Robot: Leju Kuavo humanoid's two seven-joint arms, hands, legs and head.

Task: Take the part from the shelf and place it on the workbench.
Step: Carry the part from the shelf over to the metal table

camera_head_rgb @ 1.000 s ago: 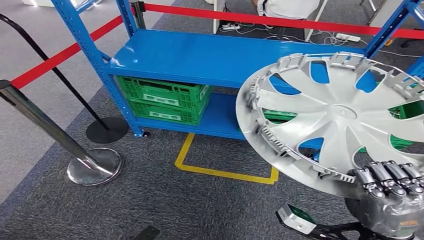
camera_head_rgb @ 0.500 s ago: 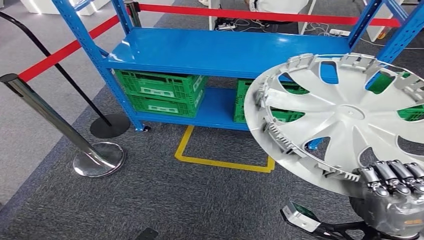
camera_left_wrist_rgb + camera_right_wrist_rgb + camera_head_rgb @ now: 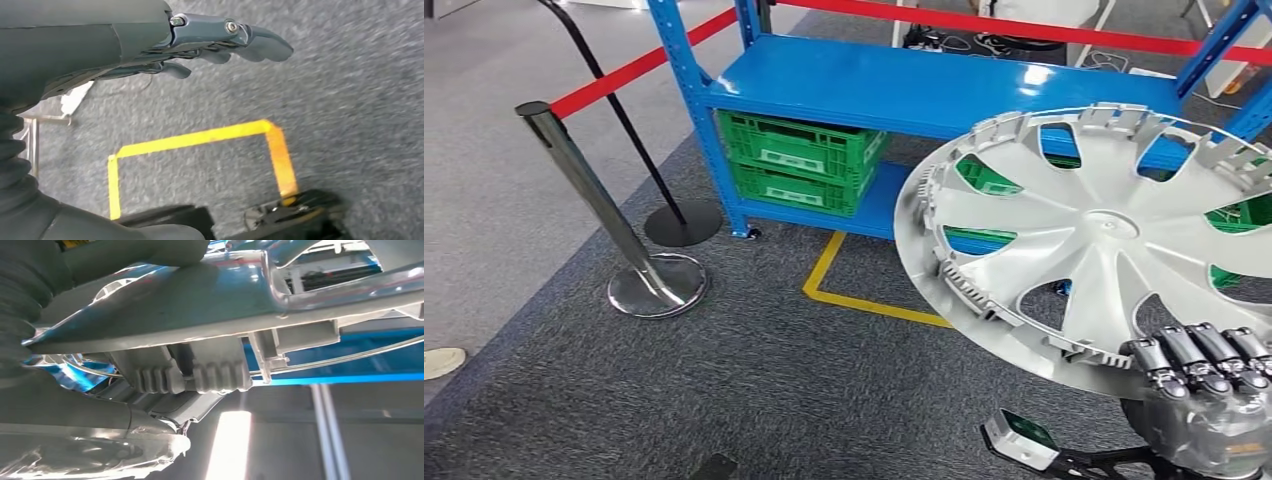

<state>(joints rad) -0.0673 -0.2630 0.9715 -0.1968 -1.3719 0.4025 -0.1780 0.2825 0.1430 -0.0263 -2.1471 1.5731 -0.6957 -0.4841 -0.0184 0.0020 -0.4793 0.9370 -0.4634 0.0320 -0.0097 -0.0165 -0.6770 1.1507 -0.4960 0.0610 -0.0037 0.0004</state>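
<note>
Hubcap (image 3: 1104,235) gripped at its near rim by right hand (image 3: 1199,375), off the shelf (image 3: 924,90); left hand (image 3: 220,40) hangs empty, fingers loosely extended. Best carried level, grip firm.

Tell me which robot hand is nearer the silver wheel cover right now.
Right. The right robot hand grips the wheel cover at its lower rim. The left robot hand hangs apart from it, holding nothing, over the carpet by the yellow floor tape.
</note>
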